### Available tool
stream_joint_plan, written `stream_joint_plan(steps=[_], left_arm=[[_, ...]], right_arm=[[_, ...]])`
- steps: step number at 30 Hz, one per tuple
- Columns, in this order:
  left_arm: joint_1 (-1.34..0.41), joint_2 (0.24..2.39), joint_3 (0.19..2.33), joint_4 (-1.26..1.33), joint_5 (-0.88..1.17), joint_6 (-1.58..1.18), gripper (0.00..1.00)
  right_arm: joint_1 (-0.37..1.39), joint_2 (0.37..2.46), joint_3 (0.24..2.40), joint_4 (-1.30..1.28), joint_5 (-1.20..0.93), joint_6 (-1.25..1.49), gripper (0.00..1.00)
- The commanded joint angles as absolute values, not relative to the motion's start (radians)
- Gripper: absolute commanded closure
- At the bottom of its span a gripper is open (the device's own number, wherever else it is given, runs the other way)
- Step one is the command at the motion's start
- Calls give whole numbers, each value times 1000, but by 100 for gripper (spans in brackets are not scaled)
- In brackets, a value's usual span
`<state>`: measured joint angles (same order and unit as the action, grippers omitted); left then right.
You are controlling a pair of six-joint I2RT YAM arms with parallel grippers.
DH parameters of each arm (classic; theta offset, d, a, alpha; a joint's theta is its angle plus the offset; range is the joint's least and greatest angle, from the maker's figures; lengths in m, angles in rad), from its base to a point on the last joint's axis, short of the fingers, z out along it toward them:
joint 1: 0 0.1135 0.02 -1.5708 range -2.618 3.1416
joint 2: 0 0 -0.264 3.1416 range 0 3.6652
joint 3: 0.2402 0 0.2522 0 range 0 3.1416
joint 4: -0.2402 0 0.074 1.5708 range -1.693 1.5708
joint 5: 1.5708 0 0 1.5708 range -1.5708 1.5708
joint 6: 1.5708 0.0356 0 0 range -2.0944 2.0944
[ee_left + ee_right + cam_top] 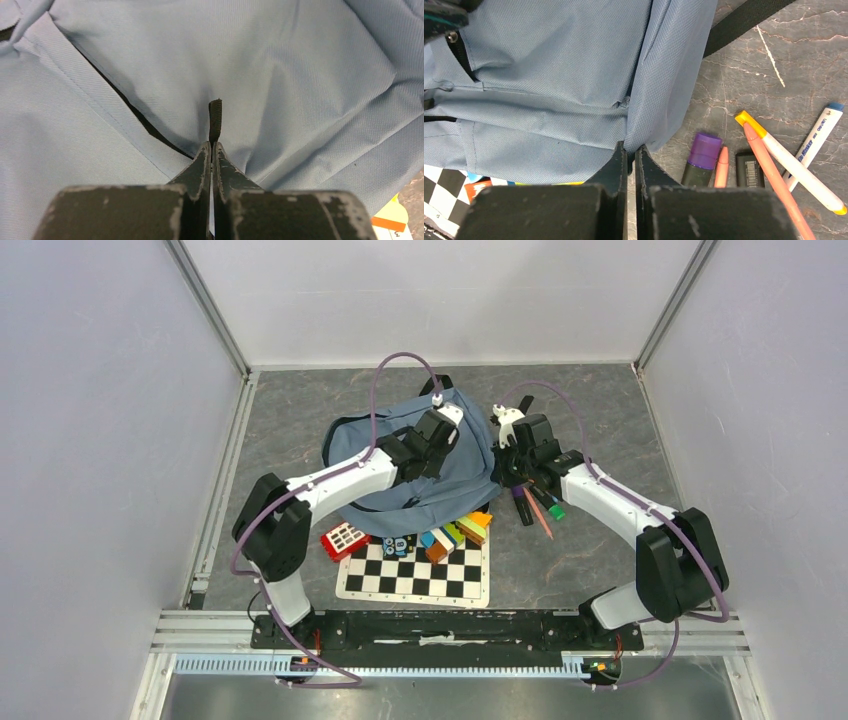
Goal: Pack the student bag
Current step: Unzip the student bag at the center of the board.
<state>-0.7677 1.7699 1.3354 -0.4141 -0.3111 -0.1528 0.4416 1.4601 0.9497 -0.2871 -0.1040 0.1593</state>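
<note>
The student bag (440,480), soft dusty-blue fabric with black straps, lies in the middle of the table, its lower edge over the chessboard (415,578). My left gripper (432,445) is down on the bag's top. In the left wrist view the left gripper (212,146) is shut on a black ribbed zipper pull (215,117) beside a dark zipper line (135,112). My right gripper (505,465) is at the bag's right edge. In the right wrist view the right gripper (631,148) is shut on a fold of the bag's fabric (664,95).
Right of the bag lie a purple-capped marker (703,152), an orange pencil (774,175), a yellow-tipped pen (791,167), a blue-capped pen (819,135) and a black barcoded item (750,170). A red calculator (344,540) and coloured blocks (458,532) sit by the chessboard. Walls enclose the table.
</note>
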Motion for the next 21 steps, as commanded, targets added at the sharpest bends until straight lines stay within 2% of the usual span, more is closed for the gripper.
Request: stream_joint_plan(steps=[1,21], left_arm=[[-735,1766,1425,-337,-351,-193,98],[-491,1939,1599,-331,-199,-178,98]], right_arm=[[436,1453,980,-308,-46,126,100],[436,1459,987,-319,-15,93,100]])
